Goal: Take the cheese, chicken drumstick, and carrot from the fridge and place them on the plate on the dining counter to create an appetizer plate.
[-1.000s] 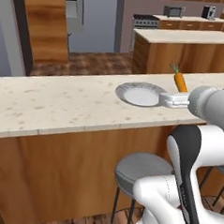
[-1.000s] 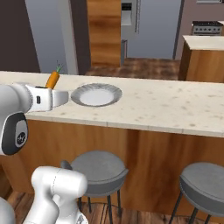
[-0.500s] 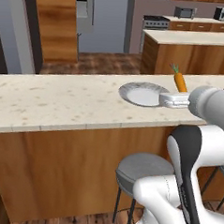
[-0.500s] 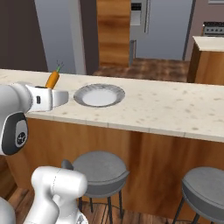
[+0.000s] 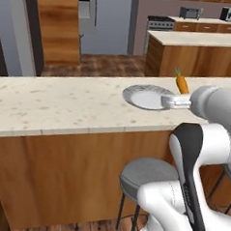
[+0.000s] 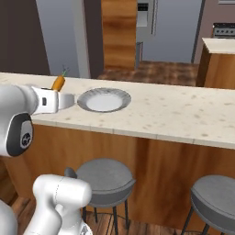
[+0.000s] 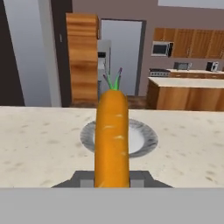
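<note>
Carrot (image 7: 112, 133) in our grip: the gripper (image 7: 112, 178) has its jaws drawn narrowly in on the thick lower end, and in the hand view we see the orange stick rising straight up between the two dark finger tips (image 7: 84, 179), green stub at the top. From the left base view we see the carrot (image 5: 182, 84) standing above our white wrist, beside the right edge of the plate (image 5: 146, 97); in the right base view the carrot (image 6: 58, 82) stands just left of the plate (image 6: 103, 99), with the gripper (image 6: 64, 101) held level near the plate's rim.

We find the plate on the dining counter (image 5: 60, 104), a long speckled beige top over a wood-panelled base. It is round, shallow and grey-white, and in the hand view the plate (image 7: 144, 140) lies just behind the carrot, which covers its middle, on the dining counter (image 7: 39, 144). The carrot's lower end is short of the rim, not over it.

Grey round stools (image 6: 105, 177) stand on the near side of the counter, one near our base and another (image 6: 215, 198) further right. Beyond the counter we see a wooden island (image 5: 198, 57) at far right and a tall wooden panel (image 7: 82, 57) at far left.
</note>
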Controlling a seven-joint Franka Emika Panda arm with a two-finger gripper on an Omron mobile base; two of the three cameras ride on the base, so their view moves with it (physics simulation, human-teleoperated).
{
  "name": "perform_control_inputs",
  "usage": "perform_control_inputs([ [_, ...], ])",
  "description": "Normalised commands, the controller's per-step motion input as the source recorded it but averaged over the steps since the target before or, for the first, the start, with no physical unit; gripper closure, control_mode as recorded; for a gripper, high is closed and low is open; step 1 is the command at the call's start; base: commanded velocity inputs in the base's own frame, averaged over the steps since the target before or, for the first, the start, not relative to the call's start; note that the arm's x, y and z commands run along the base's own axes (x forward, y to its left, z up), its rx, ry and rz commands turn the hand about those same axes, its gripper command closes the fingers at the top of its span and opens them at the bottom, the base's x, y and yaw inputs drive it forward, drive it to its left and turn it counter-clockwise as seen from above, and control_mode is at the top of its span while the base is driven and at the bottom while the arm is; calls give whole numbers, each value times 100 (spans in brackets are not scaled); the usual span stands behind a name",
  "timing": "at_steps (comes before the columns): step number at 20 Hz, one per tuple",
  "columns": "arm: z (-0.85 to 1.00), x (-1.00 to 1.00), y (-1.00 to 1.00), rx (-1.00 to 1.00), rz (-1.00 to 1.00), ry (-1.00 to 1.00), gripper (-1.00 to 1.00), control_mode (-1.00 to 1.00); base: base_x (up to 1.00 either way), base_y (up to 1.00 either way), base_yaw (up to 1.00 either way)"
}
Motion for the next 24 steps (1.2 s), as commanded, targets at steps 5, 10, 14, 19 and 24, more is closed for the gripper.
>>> perform_control_inputs([
  [5, 0, 54, 0, 0, 0, 31, 100, -100, 0, 0, 0],
  [10, 0, 52, -2, 0, 0, 35, 100, -100, 0, 0, 0],
  [14, -1, 35, -9, 0, 0, 24, 100, -100, 0, 0, 0],
  [19, -16, 20, -26, 0, -1, 22, 100, -100, 0, 0, 0],
  [24, -22, 31, -30, 0, 0, 28, 100, -100, 0, 0, 0],
])
